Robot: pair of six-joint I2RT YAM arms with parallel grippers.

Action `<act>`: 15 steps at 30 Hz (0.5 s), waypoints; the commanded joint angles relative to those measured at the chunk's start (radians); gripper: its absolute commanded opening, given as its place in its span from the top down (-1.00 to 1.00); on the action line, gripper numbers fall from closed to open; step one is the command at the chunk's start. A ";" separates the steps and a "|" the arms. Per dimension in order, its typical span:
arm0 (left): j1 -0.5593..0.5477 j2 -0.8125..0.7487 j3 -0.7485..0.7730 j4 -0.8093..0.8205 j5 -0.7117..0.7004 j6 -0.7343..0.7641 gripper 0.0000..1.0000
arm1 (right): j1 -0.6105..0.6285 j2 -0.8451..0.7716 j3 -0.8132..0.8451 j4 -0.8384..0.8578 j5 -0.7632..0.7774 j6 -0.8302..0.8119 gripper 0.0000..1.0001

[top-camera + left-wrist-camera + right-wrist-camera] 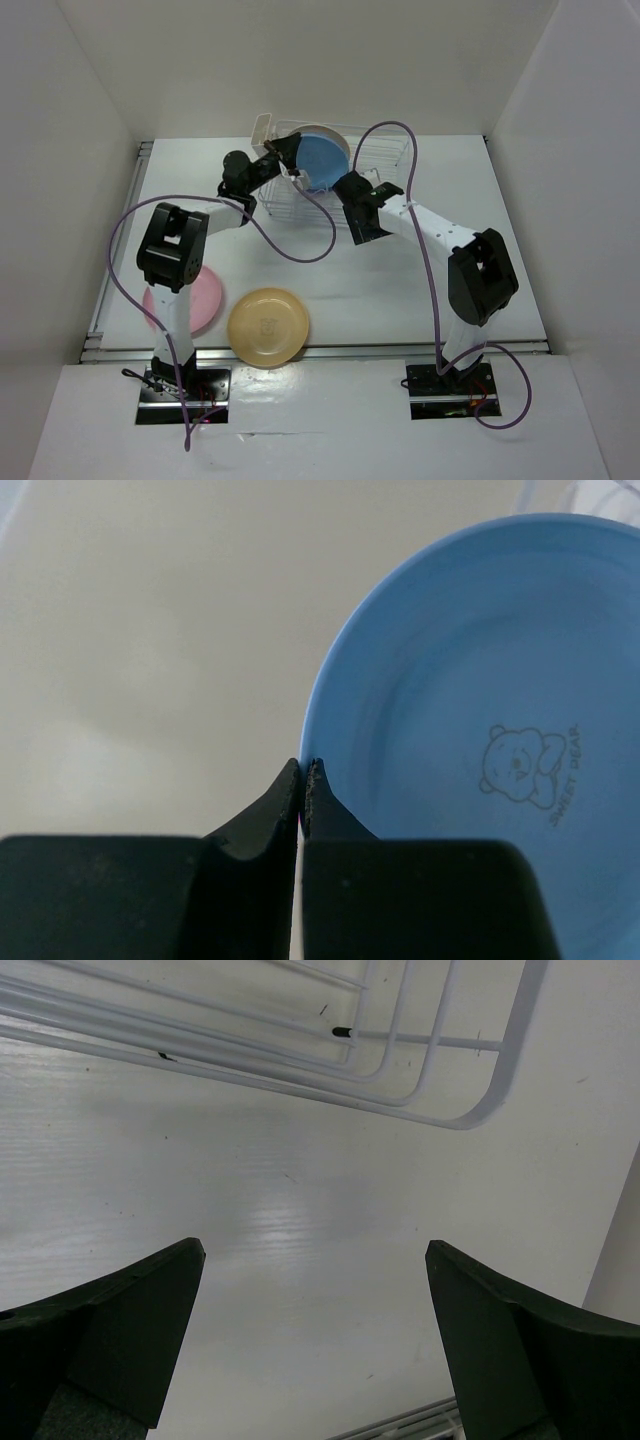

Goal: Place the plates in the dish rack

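A light blue plate [322,160] stands on edge in the white wire dish rack [385,152] at the back of the table. A cream plate [340,136] shows just behind it. My left gripper [291,162] is shut on the blue plate's left rim. In the left wrist view the closed fingertips [314,772] pinch the edge of the blue plate [480,730], whose bear print faces the camera. My right gripper [345,186] hangs open by the rack's front edge, with only bare table between its fingers [150,1300]. A pink plate [205,298] and a yellow-orange plate [268,326] lie flat near the front left.
A small white cutlery holder [265,128] sits at the rack's back left corner. The rack's wire corner [470,1115] shows at the top of the right wrist view. White walls enclose the table on three sides. The left arm partly covers the pink plate.
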 commanded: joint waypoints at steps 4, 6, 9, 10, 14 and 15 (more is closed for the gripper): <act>-0.007 -0.009 -0.128 0.075 -0.062 0.062 1.00 | 0.008 -0.017 -0.007 -0.010 -0.002 0.013 -1.00; -0.018 -0.019 -0.180 0.096 -0.112 -0.010 1.00 | 0.008 -0.008 0.003 -0.010 -0.012 0.013 -1.00; -0.043 -0.062 -0.234 0.087 -0.132 -0.088 0.59 | 0.008 -0.008 0.003 0.001 -0.012 0.013 -1.00; -0.055 -0.062 -0.259 0.078 -0.146 -0.111 0.30 | 0.008 -0.008 0.003 0.001 -0.012 0.013 -1.00; -0.075 -0.111 -0.291 0.078 -0.229 -0.208 -0.81 | 0.008 -0.008 0.003 0.001 -0.012 0.013 -1.00; -0.075 -0.121 -0.305 0.078 -0.250 -0.236 -0.97 | 0.008 -0.017 0.003 0.010 -0.012 0.013 -1.00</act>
